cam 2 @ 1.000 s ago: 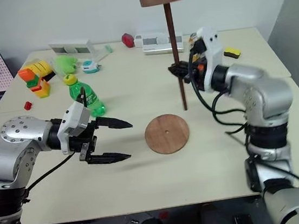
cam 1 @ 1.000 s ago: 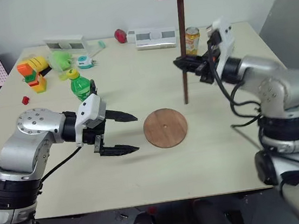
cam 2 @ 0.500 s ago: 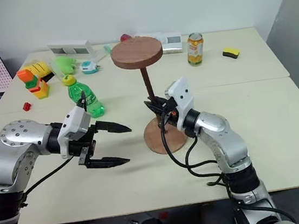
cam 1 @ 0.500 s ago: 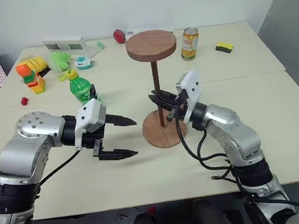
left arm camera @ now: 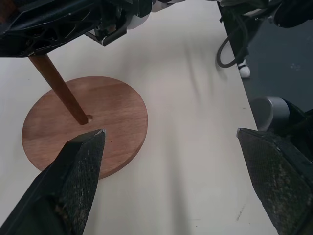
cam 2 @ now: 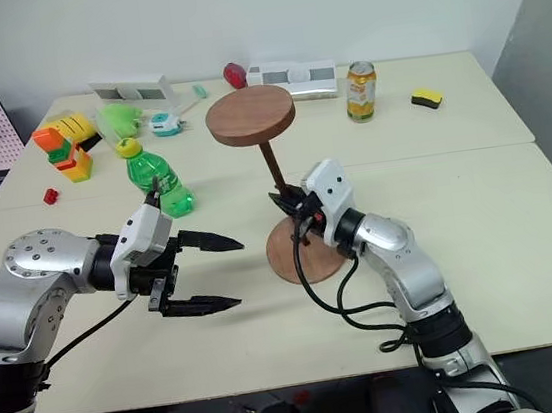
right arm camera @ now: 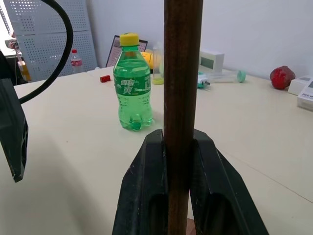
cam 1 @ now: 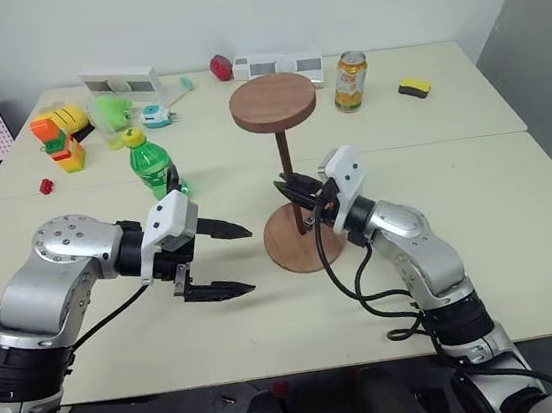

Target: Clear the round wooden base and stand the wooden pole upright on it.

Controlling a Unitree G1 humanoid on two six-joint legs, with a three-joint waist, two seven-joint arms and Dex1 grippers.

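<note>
Right wrist view has the right pincer point(right arm camera: 178, 147) shut tight on the wooden pole point(right arm camera: 182, 88), both black fingers pressed to the thin, dark-brown rod. From the head camera that rod runs nearly upright (leaning slightly), its disc end on top and its bare lower tip meeting the small centre hole of the round wooden base point(cam 1: 283, 246), a flat, thin, reddish-brown disc lying bare on the pale bench point(cam 1: 522, 237). So the pole's long axis needs, I judge, only a little straightening over that hole. The left pincer point(cam 1: 224, 261) hangs wide open and empty just beside the base, its dark tapered fingers pointing toward it.
</note>
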